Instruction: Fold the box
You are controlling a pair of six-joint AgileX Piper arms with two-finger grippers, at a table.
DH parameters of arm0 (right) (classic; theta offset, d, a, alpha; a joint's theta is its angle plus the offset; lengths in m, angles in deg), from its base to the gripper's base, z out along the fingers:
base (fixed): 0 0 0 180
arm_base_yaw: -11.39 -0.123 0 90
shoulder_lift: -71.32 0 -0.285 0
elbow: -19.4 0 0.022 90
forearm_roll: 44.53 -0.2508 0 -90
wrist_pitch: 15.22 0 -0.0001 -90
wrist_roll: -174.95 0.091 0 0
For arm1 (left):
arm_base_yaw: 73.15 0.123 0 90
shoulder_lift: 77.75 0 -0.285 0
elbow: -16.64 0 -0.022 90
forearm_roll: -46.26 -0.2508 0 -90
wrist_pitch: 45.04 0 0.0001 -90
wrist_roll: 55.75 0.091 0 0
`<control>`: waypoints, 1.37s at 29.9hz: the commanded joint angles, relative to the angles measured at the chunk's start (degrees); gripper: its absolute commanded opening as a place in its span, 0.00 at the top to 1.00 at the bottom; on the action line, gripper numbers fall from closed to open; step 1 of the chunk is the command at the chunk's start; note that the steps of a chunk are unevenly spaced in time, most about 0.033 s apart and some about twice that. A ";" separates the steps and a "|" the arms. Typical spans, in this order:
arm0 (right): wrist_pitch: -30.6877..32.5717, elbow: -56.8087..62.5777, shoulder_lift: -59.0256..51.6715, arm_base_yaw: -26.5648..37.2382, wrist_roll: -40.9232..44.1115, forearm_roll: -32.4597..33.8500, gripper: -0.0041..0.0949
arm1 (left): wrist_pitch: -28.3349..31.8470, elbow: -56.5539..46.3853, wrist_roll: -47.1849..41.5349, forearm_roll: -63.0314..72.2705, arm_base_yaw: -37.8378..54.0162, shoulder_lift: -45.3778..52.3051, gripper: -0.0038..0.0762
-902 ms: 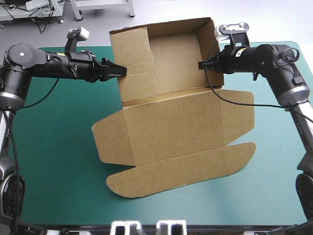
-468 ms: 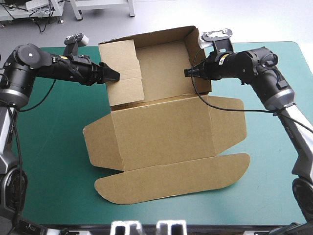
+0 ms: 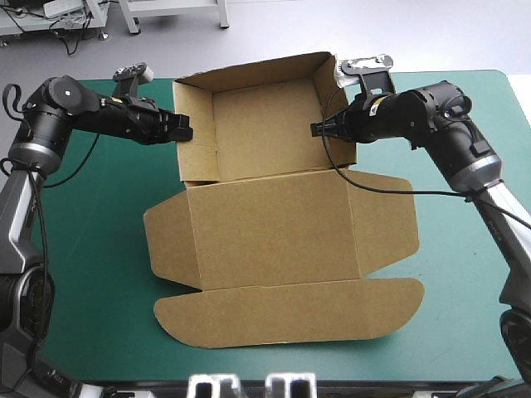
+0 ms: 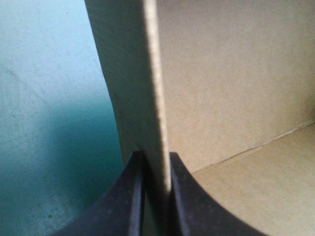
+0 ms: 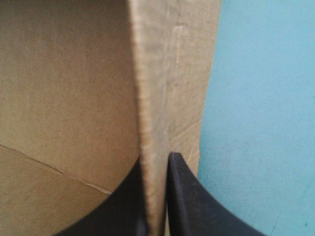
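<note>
The box point(image 3: 265, 133) was held up over the middle of the teal-green table point(image 3: 91, 257), its far half standing as an open tray with three walls raised, its lid point(image 3: 274, 228) sloping down toward the near edge, side flaps and the rounded front flap spread out. The left claw point(image 3: 184, 131) pinched the tray's left wall point(image 3: 199, 153), one black finger on each face of the board. The right claw point(image 3: 318, 129) likewise pinched the right wall point(image 3: 327, 93), its fingers all but meeting around the brown sheet's edge.
</note>
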 commanded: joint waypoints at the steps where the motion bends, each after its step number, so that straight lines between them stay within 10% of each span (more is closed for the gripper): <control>1: -0.45 -1.90 -3.32 -1.34 -0.23 -6.39 0.95 | -0.27 1.67 0.90 6.68 -0.81 3.30 0.96; 15: 15.27 -1.90 1.62 -1.34 5.11 2.26 0.96 | -1.53 1.67 -6.98 -13.54 -7.06 7.38 0.96; 41: 4.00 -1.90 13.43 -1.26 0.42 1.46 0.96 | 2.14 1.67 -11.16 -17.26 -14.92 -10.52 0.96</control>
